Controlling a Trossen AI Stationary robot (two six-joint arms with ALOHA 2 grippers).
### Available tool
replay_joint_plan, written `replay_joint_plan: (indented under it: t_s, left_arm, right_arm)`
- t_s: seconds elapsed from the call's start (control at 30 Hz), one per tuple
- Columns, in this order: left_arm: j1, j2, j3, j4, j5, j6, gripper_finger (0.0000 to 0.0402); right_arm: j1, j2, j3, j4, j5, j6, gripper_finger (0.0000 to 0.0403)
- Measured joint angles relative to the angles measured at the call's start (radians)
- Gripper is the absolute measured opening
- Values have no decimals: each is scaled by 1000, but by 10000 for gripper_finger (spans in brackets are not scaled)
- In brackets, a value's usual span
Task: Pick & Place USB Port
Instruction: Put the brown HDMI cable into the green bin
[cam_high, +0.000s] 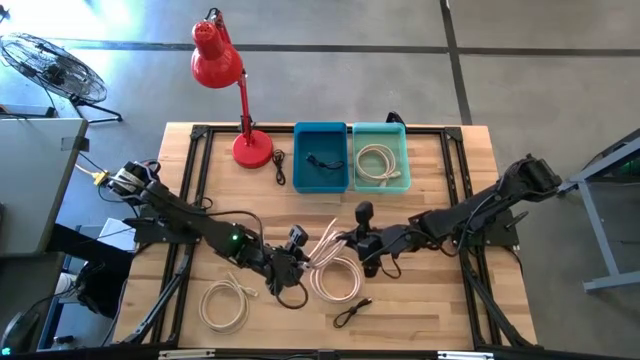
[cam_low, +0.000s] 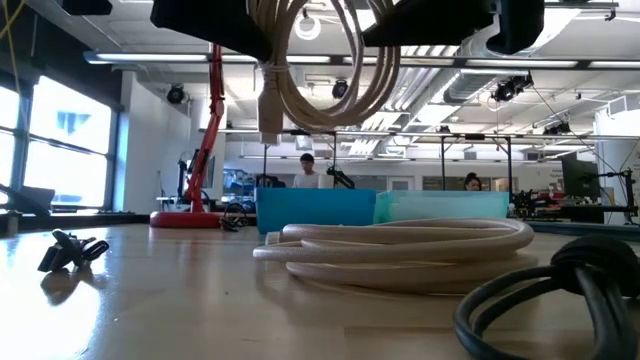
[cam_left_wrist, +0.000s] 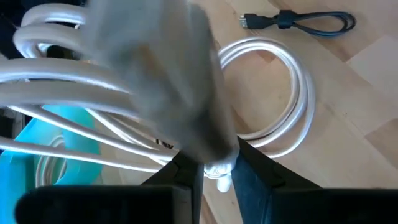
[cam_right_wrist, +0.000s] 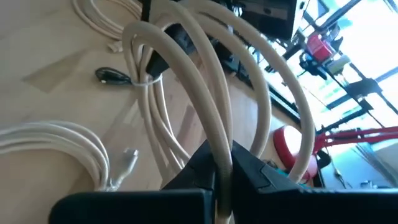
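Cable (cam_high: 327, 243), white and looped, hangs lifted between both pincers near the table's middle. Right pincer (cam_right_wrist: 222, 163) is clamped narrow on one strand, the loops arching up and away from its fingers. Left pincer (cam_left_wrist: 218, 163) pinches the same bundle at the plug end, a white connector (cam_left_wrist: 216, 169) showing between its fingers. Directly beneath the two pincers a second white coil (cam_high: 340, 280) lies flat on the wood table (cam_high: 440, 300). Past the left pincer's side rests another white coil (cam_high: 224, 304); a small black cable (cam_high: 352, 313) lies just beyond the flat coil. Behind both pincers stand a blue bin (cam_high: 320, 158) holding a black cable and a teal bin (cam_high: 381, 157) holding a white one, beside a red lamp (cam_high: 222, 64).
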Motion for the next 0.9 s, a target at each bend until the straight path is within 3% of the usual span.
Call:
replay_joint_plan:
  t_s: [0.33,0.53,0.67,0.77,0.9]
  left_arm:
    - [0,0,3,-50,-37,-49,62]
    - [-8,0,-1,-67,35,-57,73]
    - [-3,0,-1,-71,28,-75,84]
    - [-5,0,-1,-75,36,-78,87]
    - [-5,0,-1,-76,71,-79,87]
  right_arm:
    - [56,0,2,-75,159,24,9]
    - [81,-1,-3,-94,211,23,8]
    - [83,-3,-2,-118,265,25,8]
    - [84,-23,-2,-150,354,25,8]
    - [83,-84,-2,-205,563,22,8]
